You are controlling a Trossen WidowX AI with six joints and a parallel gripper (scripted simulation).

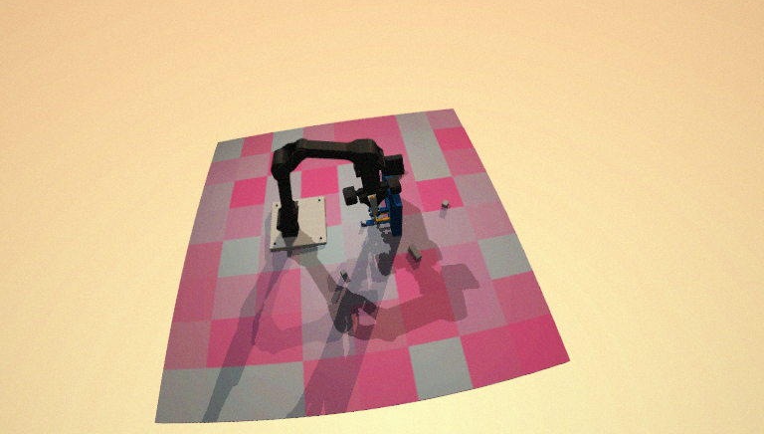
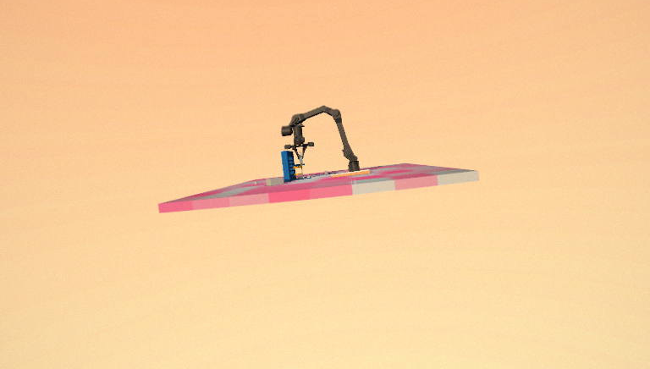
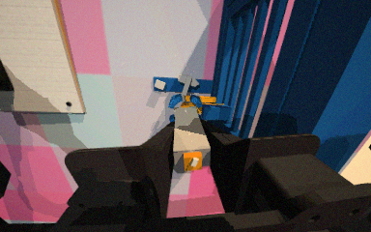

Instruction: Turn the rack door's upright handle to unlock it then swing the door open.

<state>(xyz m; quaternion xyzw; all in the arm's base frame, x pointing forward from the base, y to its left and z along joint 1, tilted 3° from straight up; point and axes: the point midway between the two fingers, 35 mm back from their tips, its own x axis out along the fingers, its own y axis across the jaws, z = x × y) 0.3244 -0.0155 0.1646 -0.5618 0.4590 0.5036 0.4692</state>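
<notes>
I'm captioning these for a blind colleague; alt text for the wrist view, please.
The gripper is shut on an upright handle with an orange end, beside a ribbed blue door. A pale base plate lies at upper left.

Blue rack wall [image 1: 396, 216] [image 2: 287, 166] [image 3: 333, 63] close alongside the gripper [image 1: 373, 204] [image 2: 301, 156] [image 3: 186, 125].

1. From above, the base plate [image 1: 315, 238] [image 2: 361, 172] [image 3: 39, 58] lay left of the rack [image 1: 396, 218] [image 2: 287, 166] [image 3: 333, 87], both on the table [image 1: 360, 378] [image 2: 287, 195] [image 3: 92, 43].
2. The arm [image 1: 332, 149] [image 2: 342, 132] stood on that plate and arched over toward the rack.
3. The handle [image 1: 375, 217] [image 3: 190, 128] sat between the gripper's fingers, on the rack's plate-facing side.
4. From above, one small block [image 1: 445, 204] lay right of the rack.
5. A longer block [image 1: 414, 253] lay nearer the viewer, just beyond the rack's end.
6. Another small block [image 1: 344, 275] lay nearer still, between plate and rack from left to right.
</notes>
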